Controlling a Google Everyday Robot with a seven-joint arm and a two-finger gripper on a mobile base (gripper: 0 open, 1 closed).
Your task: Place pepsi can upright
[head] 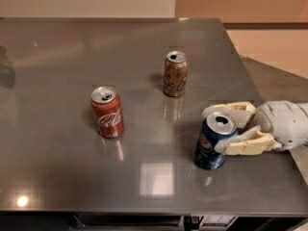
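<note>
I'm keeping the tool [215,129] at the right side of the table [72,57], w/ its fingers opening round the pepsi can [208,150], one on each side near the top. The can is standing on its base at front right, leaning a touch. A brown can [174,75] is standing further back, and a red Coke can [108,113] is standing well to the left.

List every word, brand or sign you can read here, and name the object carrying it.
"Coca-Cola", white script: red can, left.
Round logo, no readable word: pepsi can, between the gripper's fingers, right.
Brown can: markings too blurred to read.
</note>
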